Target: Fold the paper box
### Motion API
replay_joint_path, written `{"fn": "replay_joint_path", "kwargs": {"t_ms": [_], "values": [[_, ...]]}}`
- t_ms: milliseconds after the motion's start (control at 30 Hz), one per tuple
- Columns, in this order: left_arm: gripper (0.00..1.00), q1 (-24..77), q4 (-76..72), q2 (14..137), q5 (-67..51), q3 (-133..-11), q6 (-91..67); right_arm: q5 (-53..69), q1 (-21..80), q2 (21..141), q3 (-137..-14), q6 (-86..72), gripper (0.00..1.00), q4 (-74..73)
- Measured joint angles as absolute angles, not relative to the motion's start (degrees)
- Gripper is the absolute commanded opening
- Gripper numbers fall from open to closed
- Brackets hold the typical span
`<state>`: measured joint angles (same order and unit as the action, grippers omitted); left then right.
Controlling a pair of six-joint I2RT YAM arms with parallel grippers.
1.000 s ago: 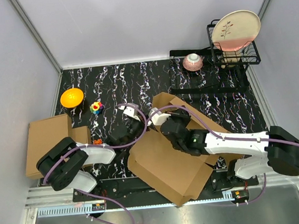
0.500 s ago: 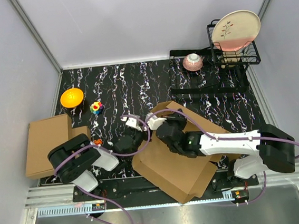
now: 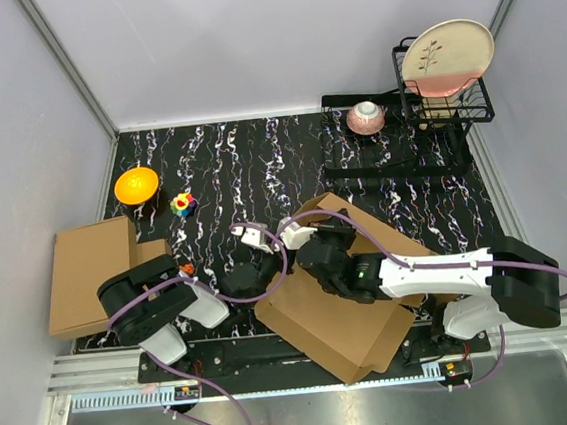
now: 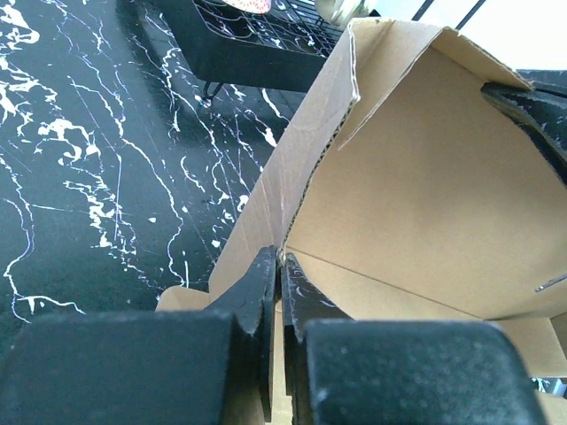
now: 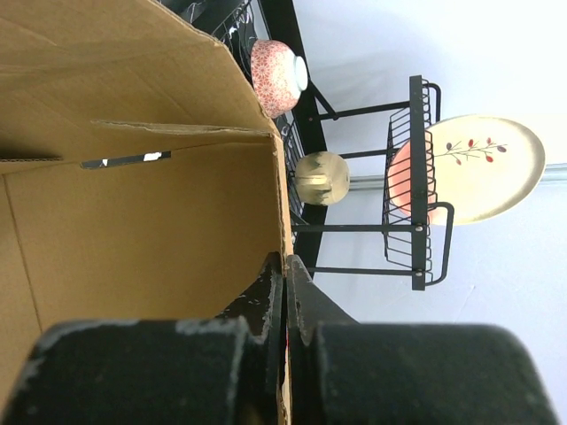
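The paper box [image 3: 338,313] is a brown corrugated sheet lying part-folded at the table's near middle, with one wall raised at its far left corner. My left gripper [image 3: 265,271] is at the box's left edge. In the left wrist view it [image 4: 280,264] is shut on the edge of an upright wall of the paper box [image 4: 416,195]. My right gripper [image 3: 316,241] reaches in from the right, over the box. The right wrist view shows it [image 5: 285,266] shut on the rim of another raised panel of the box [image 5: 133,230].
A stack of closed flat cardboard boxes [image 3: 88,271] lies at the left edge. An orange bowl [image 3: 136,183] and a small colourful toy [image 3: 183,203] sit behind it. A black dish rack [image 3: 427,133] at the back right holds a plate [image 3: 446,56] and a pink bowl [image 3: 366,117].
Both grippers stayed shut on the box. The left gripper drew back toward the near edge, the right one barely moved, and the box turned and slid a little with them.
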<state>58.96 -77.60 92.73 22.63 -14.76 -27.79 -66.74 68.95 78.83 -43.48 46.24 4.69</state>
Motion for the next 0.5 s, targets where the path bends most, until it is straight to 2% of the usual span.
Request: {"fn": "replay_joint_path", "kwargs": {"t_ms": [500], "values": [[0.04, 59.4, -78.0, 94.3, 21.8, -14.9, -36.4, -68.6, 69.8, 77.7, -41.4, 42.6, 0.0, 7.2]]}}
